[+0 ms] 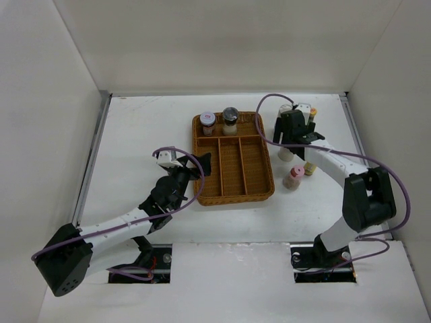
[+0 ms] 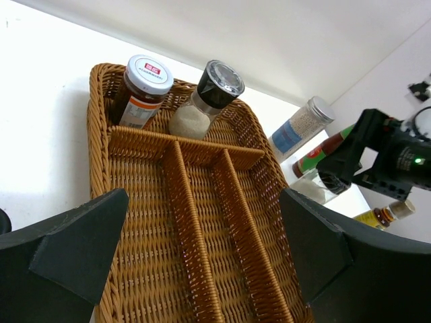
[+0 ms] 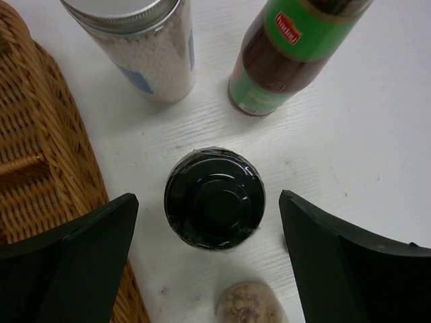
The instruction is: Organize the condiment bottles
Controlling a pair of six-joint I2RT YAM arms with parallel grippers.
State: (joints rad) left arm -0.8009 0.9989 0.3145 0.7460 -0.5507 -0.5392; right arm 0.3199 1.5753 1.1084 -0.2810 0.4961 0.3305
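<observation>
My right gripper (image 3: 209, 198) is open and leans over a black-lidded jar (image 3: 213, 198), a finger on either side and clear of it. Behind it stand the grey-lidded white shaker (image 3: 145, 47) and a green-labelled dark sauce bottle (image 3: 289, 54). A tan cap (image 3: 250, 306) shows just in front. From above, this gripper (image 1: 291, 138) is right of the wicker tray (image 1: 267, 192), near a pink-capped bottle (image 1: 293, 177). My left gripper (image 2: 203, 202) is open and empty over the tray's near left edge (image 1: 192, 168). A white-lidded jar (image 2: 143, 91) and a black-lidded grinder (image 2: 205, 101) stand in the tray's back compartment.
The tray (image 2: 101, 121) has three long compartments in front with nothing in them. A small yellow-labelled bottle (image 2: 384, 215) stands in front of the right arm (image 2: 387, 158). White walls close in the table at the back and both sides.
</observation>
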